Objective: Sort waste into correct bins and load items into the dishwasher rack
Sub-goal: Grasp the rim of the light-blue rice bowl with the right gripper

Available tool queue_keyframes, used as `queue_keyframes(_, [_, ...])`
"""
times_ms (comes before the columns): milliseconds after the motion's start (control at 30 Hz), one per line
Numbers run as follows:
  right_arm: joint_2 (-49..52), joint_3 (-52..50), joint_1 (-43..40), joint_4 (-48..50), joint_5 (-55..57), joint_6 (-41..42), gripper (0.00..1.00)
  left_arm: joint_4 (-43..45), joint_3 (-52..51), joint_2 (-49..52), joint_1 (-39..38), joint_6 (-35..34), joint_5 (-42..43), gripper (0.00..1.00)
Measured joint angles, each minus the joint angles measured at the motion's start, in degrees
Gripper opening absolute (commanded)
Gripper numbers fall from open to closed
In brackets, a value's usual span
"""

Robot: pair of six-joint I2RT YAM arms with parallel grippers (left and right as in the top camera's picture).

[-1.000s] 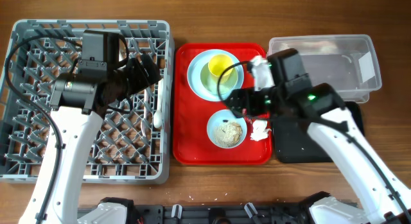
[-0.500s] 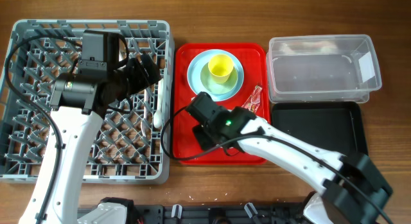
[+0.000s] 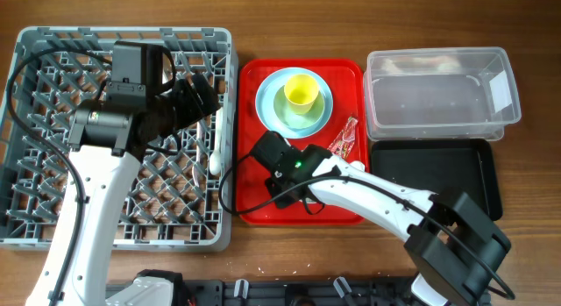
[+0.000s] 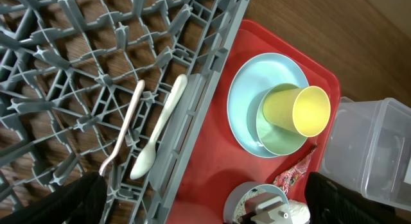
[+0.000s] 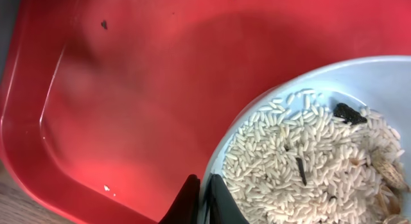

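My right gripper (image 5: 205, 201) is shut on the rim of the small light blue bowl (image 5: 359, 73), which holds rice-like food scraps (image 5: 308, 153) on the red tray. In the overhead view the right gripper (image 3: 285, 176) covers that bowl. The yellow cup (image 3: 300, 91) stands in the pale green bowl (image 4: 273, 137) on the light blue plate (image 3: 272, 100). A red wrapper (image 3: 344, 138) lies beside them. My left gripper (image 3: 197, 97) hangs open over the grey dishwasher rack (image 3: 53, 139), where the fork (image 4: 125, 131) and spoon (image 4: 160, 134) lie.
The red tray (image 3: 250, 122) sits between the rack and the bins. The clear tub (image 3: 438, 91) stands at the back right, with the black tray (image 3: 434, 179) in front of it. Brown table surrounds everything.
The right arm has swung from the tray's right side to its front left part. Its jaws have closed on the small bowl's rim. The left arm has not moved.
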Motion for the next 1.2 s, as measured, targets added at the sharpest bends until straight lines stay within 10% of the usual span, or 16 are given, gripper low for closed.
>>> queue_keyframes(467, [-13.1, 14.0, -6.2, -19.8, -1.7, 0.0, 0.04, 0.0, 0.0, 0.0, 0.0, 0.0, 0.0, 1.00])
queue_keyframes(1200, [-19.5, -0.8, -64.2, -23.7, -39.7, -27.3, 0.04, 0.0, 0.0, 0.0, 0.0, 0.0, 0.0, 1.00])
